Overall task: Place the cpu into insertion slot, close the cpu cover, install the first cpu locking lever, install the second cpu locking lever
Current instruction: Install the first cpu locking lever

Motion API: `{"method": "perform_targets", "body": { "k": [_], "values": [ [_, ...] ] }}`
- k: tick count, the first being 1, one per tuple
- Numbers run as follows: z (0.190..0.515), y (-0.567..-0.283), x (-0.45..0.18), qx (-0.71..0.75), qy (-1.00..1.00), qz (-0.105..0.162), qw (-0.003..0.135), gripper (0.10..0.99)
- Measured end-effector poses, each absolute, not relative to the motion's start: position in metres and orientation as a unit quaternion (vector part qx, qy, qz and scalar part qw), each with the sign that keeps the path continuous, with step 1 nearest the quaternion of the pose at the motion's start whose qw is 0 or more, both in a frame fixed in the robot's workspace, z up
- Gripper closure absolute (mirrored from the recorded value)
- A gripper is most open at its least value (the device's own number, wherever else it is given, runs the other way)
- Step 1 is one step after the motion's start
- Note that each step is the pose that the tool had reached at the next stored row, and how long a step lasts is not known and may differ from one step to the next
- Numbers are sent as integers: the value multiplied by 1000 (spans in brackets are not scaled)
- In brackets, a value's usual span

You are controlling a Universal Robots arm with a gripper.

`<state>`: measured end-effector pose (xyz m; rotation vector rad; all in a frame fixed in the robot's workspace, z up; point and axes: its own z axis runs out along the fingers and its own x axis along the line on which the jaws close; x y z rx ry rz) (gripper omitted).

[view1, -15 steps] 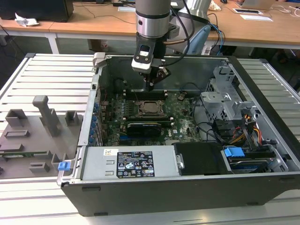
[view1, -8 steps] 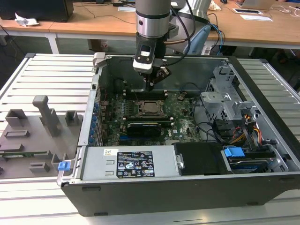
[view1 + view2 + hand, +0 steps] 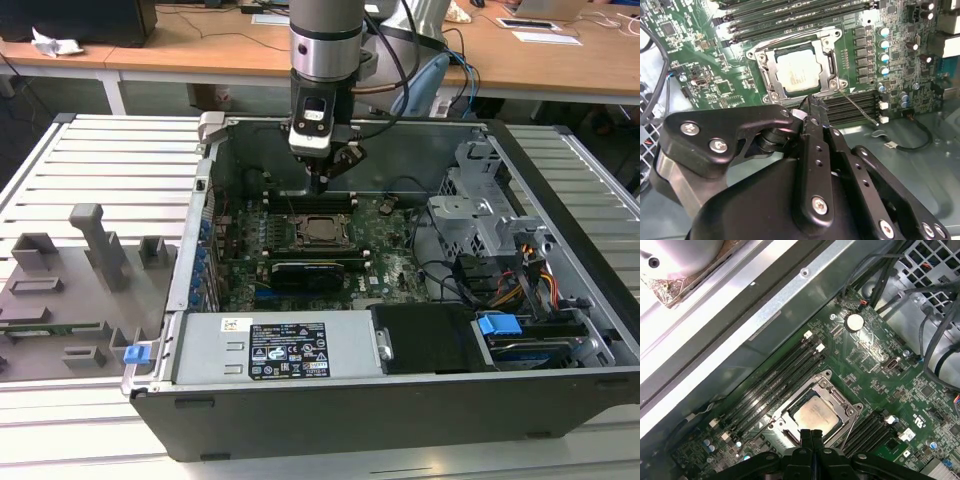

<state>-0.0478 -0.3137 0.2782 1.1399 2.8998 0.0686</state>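
Observation:
The cpu (image 3: 797,74) lies flat in its slot on the green motherboard (image 3: 385,262), silvery-tan face up. It is also seen as the cpu (image 3: 815,415) in the first wrist view and the cpu (image 3: 322,228) in the exterior view. The cpu cover (image 3: 830,61), a silver frame, lies down around the chip, its window showing the chip's face. A thin locking lever (image 3: 860,107) sticks out from a socket corner over the memory slots. My gripper (image 3: 318,183) hangs just above the socket's far edge. In both wrist views my gripper (image 3: 812,105) (image 3: 810,434) is shut with nothing held.
The open computer case (image 3: 520,175) surrounds the board. Black memory slots (image 3: 775,377) flank the socket. A long black expansion card (image 3: 310,270), the power supply (image 3: 275,350) and a drive cage (image 3: 480,215) with cables crowd the space. Grey fixtures (image 3: 90,250) stand at the exterior view's left.

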Motion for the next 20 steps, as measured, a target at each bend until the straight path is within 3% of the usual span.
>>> {"method": "perform_targets", "body": {
  "k": [20],
  "values": [
    [278, -314, -48, 202, 979, 23, 9, 980]
  ]
}}
